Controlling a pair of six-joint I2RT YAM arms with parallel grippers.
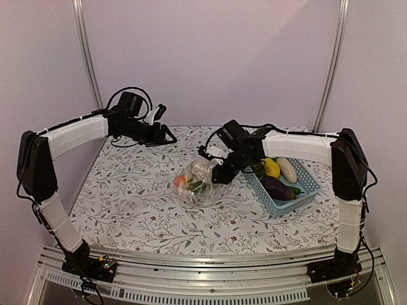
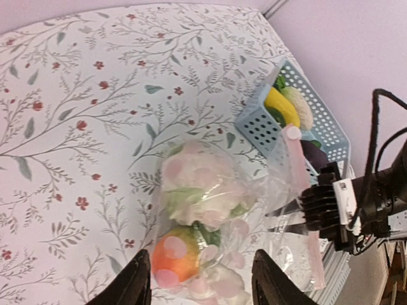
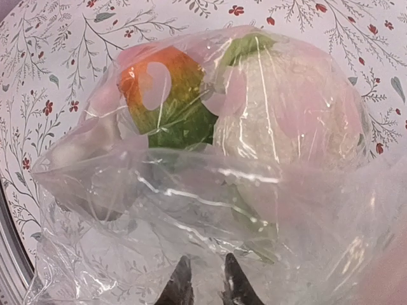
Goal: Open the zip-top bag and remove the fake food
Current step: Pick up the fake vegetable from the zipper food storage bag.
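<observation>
Pale lilac walls close in a bench point(image 1: 127, 190) covered with a flowered cloth. At the back left my left hand point(image 2: 200, 264) hangs raised, released, fingers spread and nothing between them, tilted down toward the middle. The zip-top bag point(image 1: 200, 178) lies mid-bench, to the right of that hand, nearer me and below it. Its length runs roughly left to right. Some fake food point(image 2: 175, 257) sits inside: an orange piece at the left end, a white cauliflower beside it. My right hand point(image 3: 203, 276) is the nearer one. It comes in low from the right and is part open at the bag's right-hand edge, fingers not yet closed on the plastic. Just right of it stands the blue basket point(image 1: 261, 190), holding yellow, white and purple pieces.
</observation>
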